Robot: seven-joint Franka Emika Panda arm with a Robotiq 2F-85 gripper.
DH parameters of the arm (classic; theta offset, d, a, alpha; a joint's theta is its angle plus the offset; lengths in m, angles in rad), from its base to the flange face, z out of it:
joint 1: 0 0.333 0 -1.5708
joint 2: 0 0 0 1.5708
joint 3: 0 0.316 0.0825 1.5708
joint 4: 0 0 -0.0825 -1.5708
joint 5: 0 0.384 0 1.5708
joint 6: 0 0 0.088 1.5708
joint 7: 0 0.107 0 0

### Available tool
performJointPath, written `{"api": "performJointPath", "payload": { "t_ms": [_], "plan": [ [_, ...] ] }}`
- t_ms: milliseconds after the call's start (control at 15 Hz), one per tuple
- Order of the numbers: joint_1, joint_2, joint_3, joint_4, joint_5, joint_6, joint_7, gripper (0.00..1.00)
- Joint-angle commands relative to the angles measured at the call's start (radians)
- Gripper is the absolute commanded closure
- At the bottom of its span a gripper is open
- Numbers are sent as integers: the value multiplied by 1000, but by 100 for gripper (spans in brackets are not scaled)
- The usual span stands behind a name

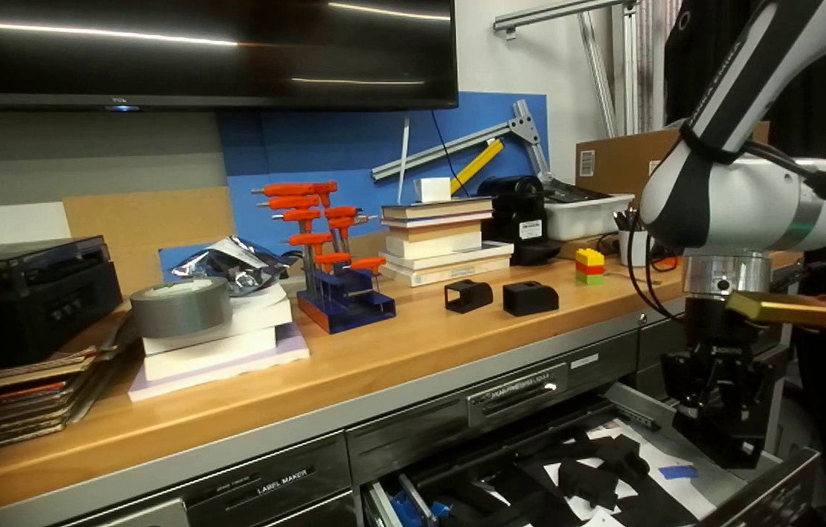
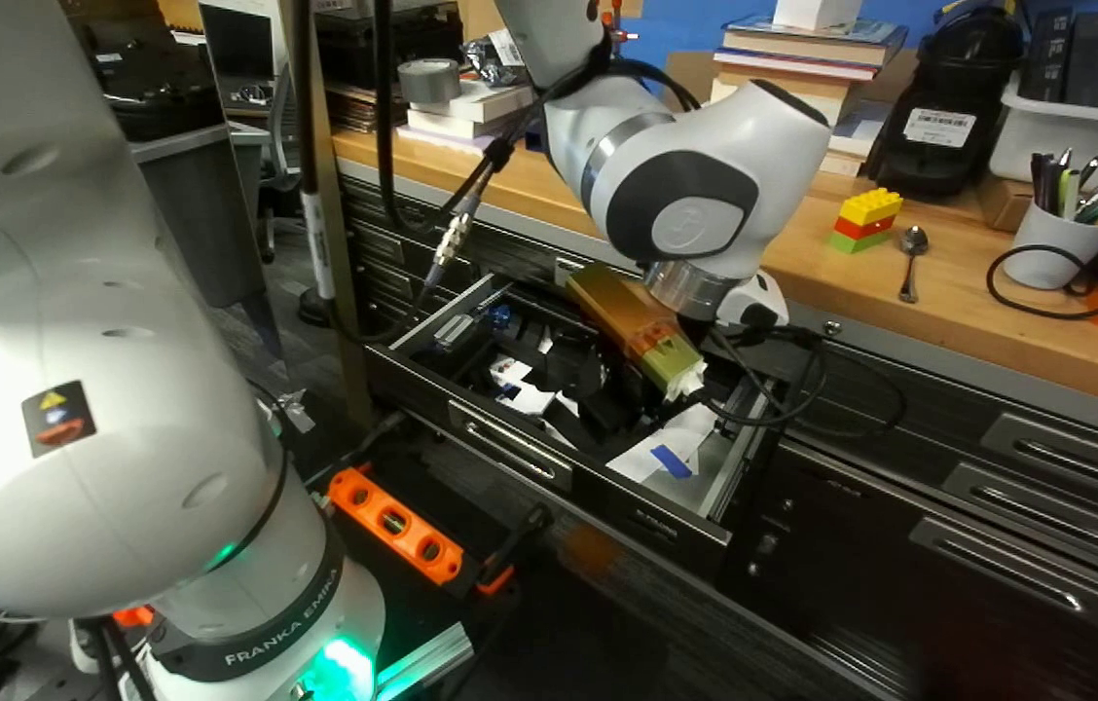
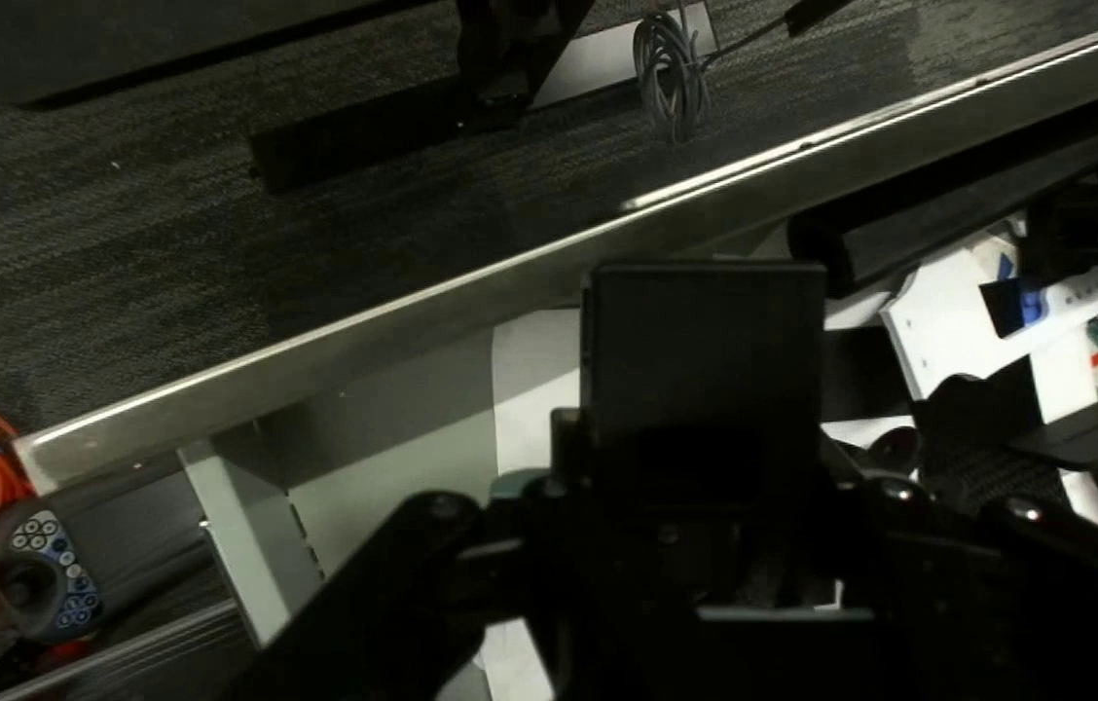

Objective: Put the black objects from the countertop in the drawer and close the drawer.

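Note:
Two small black objects, a hollow-fronted one (image 1: 469, 295) and a solid-looking one (image 1: 531, 298), sit side by side on the wooden countertop (image 1: 398, 351). Another black object (image 3: 705, 350) is clamped between the fingers of my gripper (image 1: 720, 402), and its lower end (image 1: 722, 443) points down. The gripper hangs over the right part of the pulled-out drawer (image 1: 764, 487), inside its front rim (image 3: 471, 292) in the wrist view. Several dark pieces (image 1: 592, 479) lie on white sheets in the drawer. In an exterior view a gold box (image 2: 632, 326) on my wrist largely hides the gripper.
An orange tool rack (image 1: 347, 300), stacked books (image 1: 438, 241), a larger black device (image 1: 523, 219) and toy bricks (image 1: 589, 266) stand on the countertop. A spoon (image 2: 911, 258) and pen cup (image 2: 1055, 243) stand further along. Cables (image 2: 802, 389) hang beside my wrist.

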Motion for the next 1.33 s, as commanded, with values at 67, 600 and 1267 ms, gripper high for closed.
{"api": "performJointPath", "payload": {
  "t_ms": [67, 600, 1267],
  "plan": [
    [-1, 62, -22, -10, 16, 84, -23, 73],
    [-50, 185, -23, 127, 30, 80, -106, 73],
    [-124, 293, 19, 215, 88, 78, -200, 73]
  ]
}}
